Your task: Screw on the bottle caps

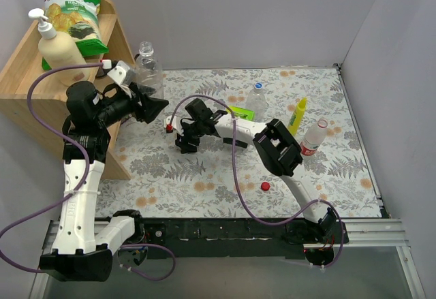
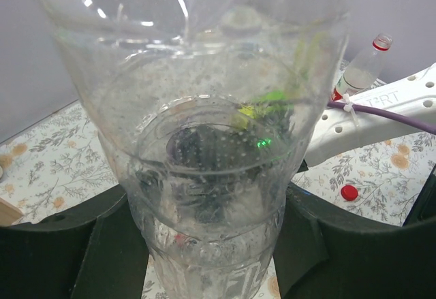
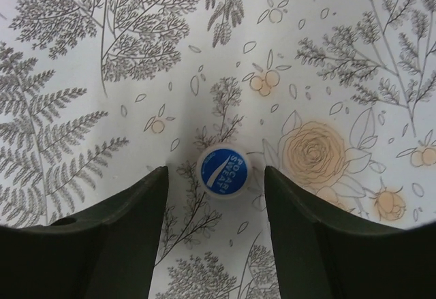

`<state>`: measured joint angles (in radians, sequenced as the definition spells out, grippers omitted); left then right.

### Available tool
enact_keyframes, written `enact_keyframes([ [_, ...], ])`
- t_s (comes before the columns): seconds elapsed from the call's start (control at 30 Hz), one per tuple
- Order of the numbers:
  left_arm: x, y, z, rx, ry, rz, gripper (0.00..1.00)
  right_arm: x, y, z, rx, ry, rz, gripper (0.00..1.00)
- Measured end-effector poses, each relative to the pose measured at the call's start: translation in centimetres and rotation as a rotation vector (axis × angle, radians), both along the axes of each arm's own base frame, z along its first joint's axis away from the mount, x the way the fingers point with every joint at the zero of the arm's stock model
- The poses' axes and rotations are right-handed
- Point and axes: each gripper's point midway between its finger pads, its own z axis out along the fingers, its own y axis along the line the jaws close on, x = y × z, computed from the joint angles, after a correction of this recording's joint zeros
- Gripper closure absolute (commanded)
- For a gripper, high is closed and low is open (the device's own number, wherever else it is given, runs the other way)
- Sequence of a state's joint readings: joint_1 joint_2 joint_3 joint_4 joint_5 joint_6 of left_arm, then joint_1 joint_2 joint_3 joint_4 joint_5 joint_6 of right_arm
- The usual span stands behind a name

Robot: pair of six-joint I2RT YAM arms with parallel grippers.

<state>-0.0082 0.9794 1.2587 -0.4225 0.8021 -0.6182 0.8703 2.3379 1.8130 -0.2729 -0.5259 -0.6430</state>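
Looking down through the right wrist camera, I see the right gripper (image 3: 215, 171) pointed at the floral table (image 3: 88, 54) with its jaws standing wide; the blue cap (image 3: 223, 174) lies flat on the cloth, printed face up, directly between the two fingertips; it sits a little nearer the finger at the right of that view, and bare cloth shows on both sides, so neither of the fingers (image 3: 136, 231) touches it.

On the other arm, the left gripper (image 2: 211, 251) is clamped on a clear bottle (image 2: 204, 108); its dark fingers press the bottle's body from either side, and the bottle fills almost the whole wrist view; from above the bottle stands out just beyond the fingertips, close beside the wooden shelf (image 1: 119, 47); whether its base touches anything I cannot tell.

A red cap (image 1: 266, 186) lies on the table well to the right of the right gripper and nearer the arm bases; a capped bottle (image 1: 257, 98) with a blue top stands to the right of that gripper on the far side; the labelled bottle (image 1: 315, 135) stands upright farther right again, well apart from both grippers.
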Motion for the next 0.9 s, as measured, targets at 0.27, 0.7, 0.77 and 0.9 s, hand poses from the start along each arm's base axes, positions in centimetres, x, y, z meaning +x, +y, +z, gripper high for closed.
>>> enact_keyframes([
  [0.27, 0.0, -0.1, -1.2, -0.006, 0.037, -0.007, 1.0, 0.8, 1.0, 0.0, 0.022, -0.005, -0.011, 0.53],
  [0.7, -0.6, -1.2, -4.0, -0.009, 0.097, -0.106, 1.0, -2.4, -1.9, 1.0, -0.022, 0.061, 0.015, 0.75],
  [0.77, 0.0, -1.5, -4.0, -0.018, 0.094, -0.13, 1.0, -3.7, -3.3, 3.7, -0.024, 0.089, 0.024, 0.74],
  [0.9, 2.3, -2.6, -3.1, -0.025, 0.104, -0.181, 1.0, -5.1, -5.2, 13.1, 0.079, 0.077, 0.02, 0.76],
])
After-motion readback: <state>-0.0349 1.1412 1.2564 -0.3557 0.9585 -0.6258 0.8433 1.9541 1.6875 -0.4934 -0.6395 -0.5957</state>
